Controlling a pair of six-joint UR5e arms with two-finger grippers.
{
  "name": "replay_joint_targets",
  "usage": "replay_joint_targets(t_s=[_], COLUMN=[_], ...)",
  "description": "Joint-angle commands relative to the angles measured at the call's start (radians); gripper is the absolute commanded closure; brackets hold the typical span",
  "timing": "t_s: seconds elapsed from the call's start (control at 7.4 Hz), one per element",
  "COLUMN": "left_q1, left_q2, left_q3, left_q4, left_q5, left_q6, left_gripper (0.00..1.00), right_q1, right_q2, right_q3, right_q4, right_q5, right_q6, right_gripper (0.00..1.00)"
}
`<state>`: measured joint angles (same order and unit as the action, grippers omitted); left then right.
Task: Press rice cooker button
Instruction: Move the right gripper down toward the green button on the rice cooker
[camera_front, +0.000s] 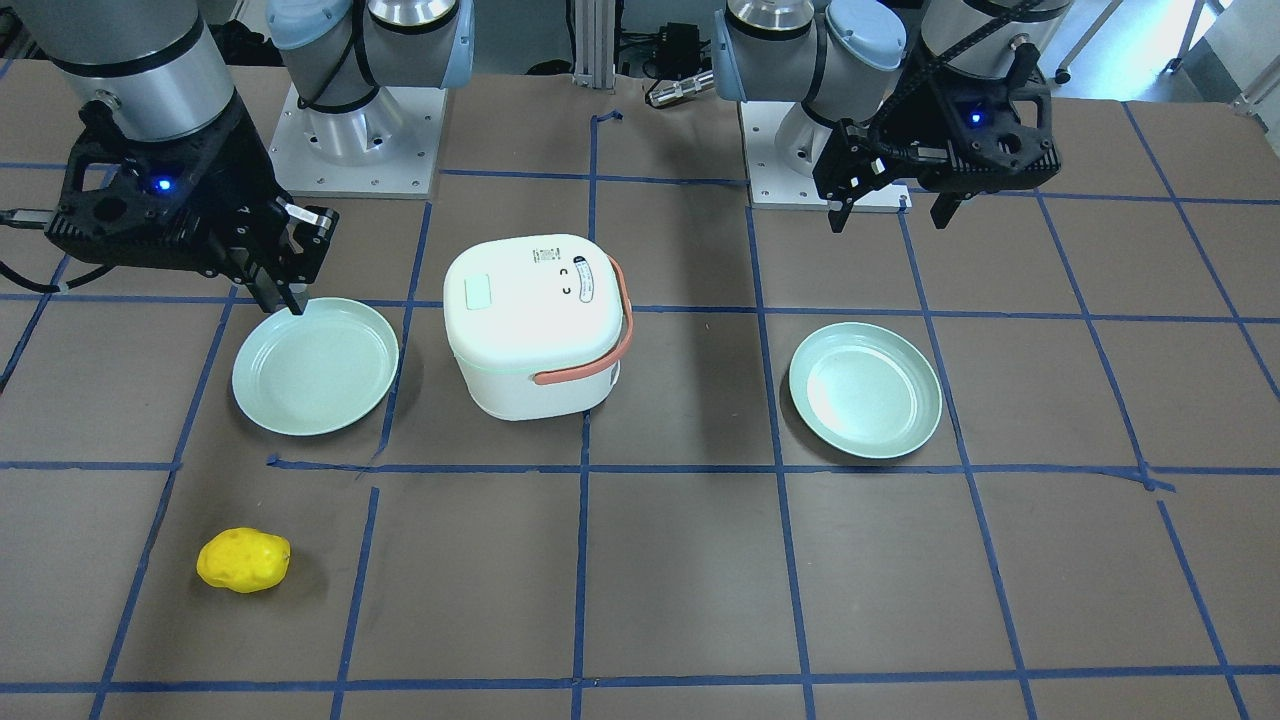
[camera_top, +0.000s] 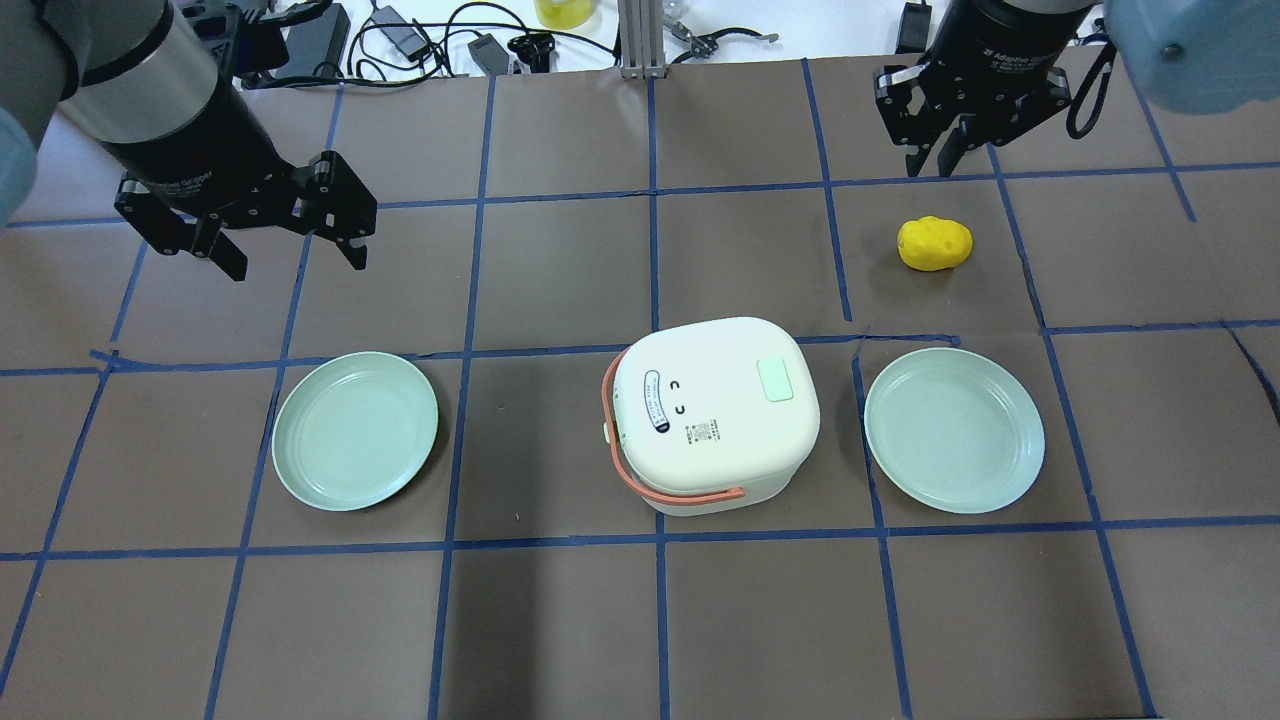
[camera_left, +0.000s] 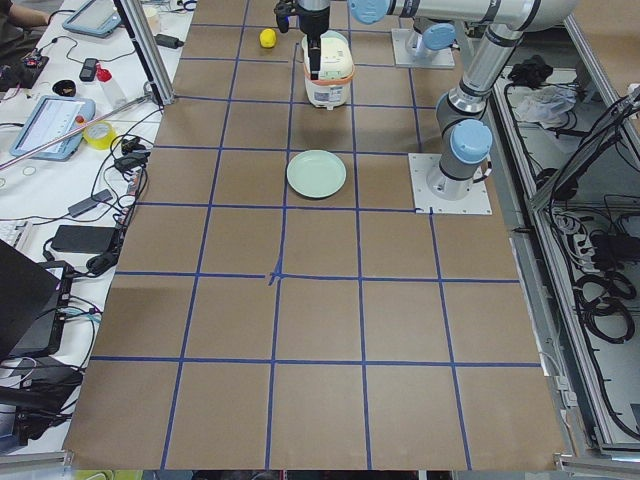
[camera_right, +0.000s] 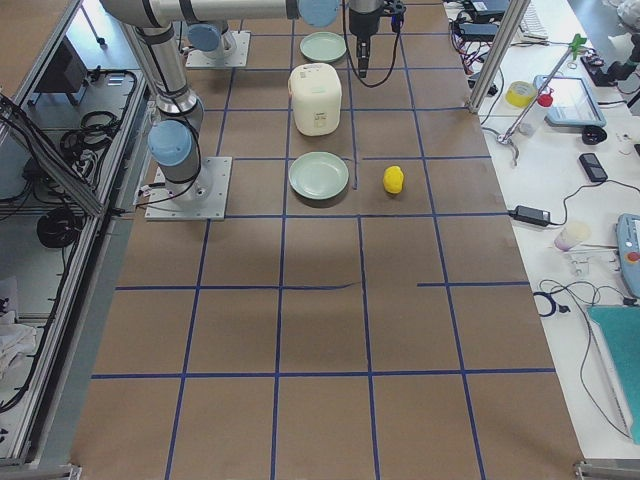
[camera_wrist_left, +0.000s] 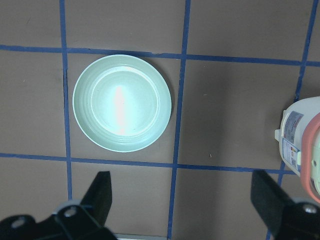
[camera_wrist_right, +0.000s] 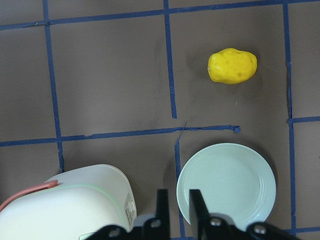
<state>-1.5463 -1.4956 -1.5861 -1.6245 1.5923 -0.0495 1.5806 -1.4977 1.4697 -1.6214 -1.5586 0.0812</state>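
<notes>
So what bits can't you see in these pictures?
Button: the left wrist view's right edge cuts the rice cooker off before it; in both side views it is too small.
Label writing: too small to read, overhead view.
Right-hand plate: exterior left view, hidden behind the cooker.

Nothing stands over the cooker (camera_top: 715, 415), so the button (camera_top: 775, 380) on top is open from above, the handle (camera_top: 690, 495) lying low around the opposite side; the left plate (camera_top: 355, 430) and right plate (camera_top: 955, 430) flank the cooker with open gaps between, and the yellow lump (camera_top: 934, 244) sits well off beyond the right plate.
</notes>
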Motion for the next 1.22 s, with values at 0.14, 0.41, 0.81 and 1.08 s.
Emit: replay_joint_targets(t_s=[0.14,0.41,0.81,1.08], left_q1=[0.000,0.000,0.000,0.000], left_q2=[0.000,0.000,0.000,0.000], left_q3=[0.000,0.000,0.000,0.000], left_q4=[0.000,0.000,0.000,0.000], left_q5=[0.000,0.000,0.000,0.000], left_q6=[0.000,0.000,-0.001,0.000], left_gripper=[0.00,0.00,0.00,0.00], right_q1=[0.048,0.149,0.193,0.229], right_q2=[0.000,0.002,0.002,0.004], right_q3=[0.039,0.134,0.246,0.300], right_q4=[0.001,-0.028,-0.084,-0.092], right_q5=[0.003,0.005,0.084,0.072], right_q6=[0.032,0.107,0.114,0.114], right_gripper=[0.87,0.92,0.93,0.93])
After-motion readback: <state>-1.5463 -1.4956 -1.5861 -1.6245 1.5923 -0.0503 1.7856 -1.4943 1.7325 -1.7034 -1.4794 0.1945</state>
